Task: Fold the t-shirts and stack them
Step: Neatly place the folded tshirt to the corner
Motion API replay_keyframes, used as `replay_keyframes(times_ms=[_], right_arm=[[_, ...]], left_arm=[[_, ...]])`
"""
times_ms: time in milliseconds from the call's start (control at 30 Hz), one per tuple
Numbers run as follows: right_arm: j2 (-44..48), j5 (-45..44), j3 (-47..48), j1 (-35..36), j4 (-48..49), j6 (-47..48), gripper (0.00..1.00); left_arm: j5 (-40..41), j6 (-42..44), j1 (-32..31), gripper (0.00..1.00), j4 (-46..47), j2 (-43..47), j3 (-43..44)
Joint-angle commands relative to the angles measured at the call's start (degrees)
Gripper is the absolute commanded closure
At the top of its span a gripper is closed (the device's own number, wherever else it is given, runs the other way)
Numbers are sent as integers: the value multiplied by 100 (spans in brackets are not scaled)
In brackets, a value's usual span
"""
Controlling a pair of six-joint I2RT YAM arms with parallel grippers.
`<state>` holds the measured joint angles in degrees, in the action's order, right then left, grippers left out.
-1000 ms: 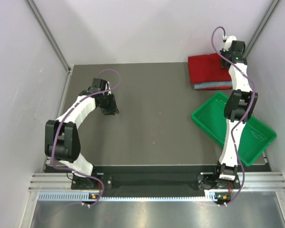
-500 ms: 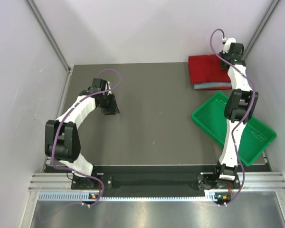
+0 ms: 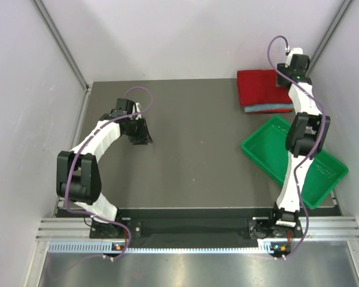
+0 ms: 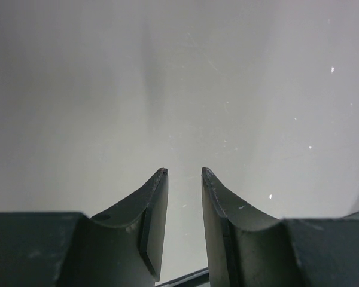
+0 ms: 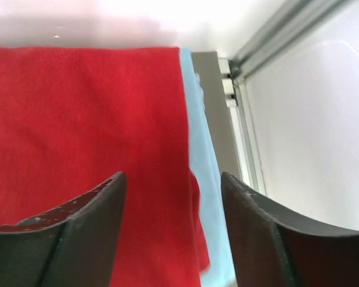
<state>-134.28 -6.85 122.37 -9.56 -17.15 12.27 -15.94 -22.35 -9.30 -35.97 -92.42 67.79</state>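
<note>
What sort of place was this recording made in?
Probably a lab robot cell: plain white walls on aluminium framing enclose a dark table, with the left arm and right arm bolted at its near edge.

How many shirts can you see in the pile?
2. A folded red t-shirt lies on top at the far right corner of the table; a light blue t-shirt peeks out beneath it. More may hide underneath.

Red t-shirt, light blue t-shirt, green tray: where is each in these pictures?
red t-shirt (image 3: 258,86), top external view, middle of its folded top
light blue t-shirt (image 5: 200,137), right wrist view, edge showing beside the red
green tray (image 3: 260,150), top external view, bare floor
</note>
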Motion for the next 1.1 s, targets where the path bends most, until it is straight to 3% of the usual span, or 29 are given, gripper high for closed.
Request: replay_keyframes(times_ms=[0,133,267,300,433,467,833,1067], right_arm=[[1043,-229,-212,-19,370,-313,34],[1535,-282,-695,-19,98,-629,24],[1738,-1,-1056,-10,45,-858,31],[1756,26,-1127,-2,53,-884,35],[1599,166,-1285,-2,-8,-963,76],[1554,193,-1320,-2,-17,-972,77],[1149,-334,-1716,-169,-253,-902,80],[1570,-931,-1444,-151,-850,-1165,81]], left_arm=[[-286,38,16,66,283,233,94],[-690,46,16,64,353,277,77],[-779,46,16,64,380,391,15],[-813,38,16,64,423,418,-2],[-849,29,16,64,433,436,-29],[-875,29,16,64,432,418,-20],[-980,29,16,63,415,207,6],[-910,38,16,63,424,470,-20]])
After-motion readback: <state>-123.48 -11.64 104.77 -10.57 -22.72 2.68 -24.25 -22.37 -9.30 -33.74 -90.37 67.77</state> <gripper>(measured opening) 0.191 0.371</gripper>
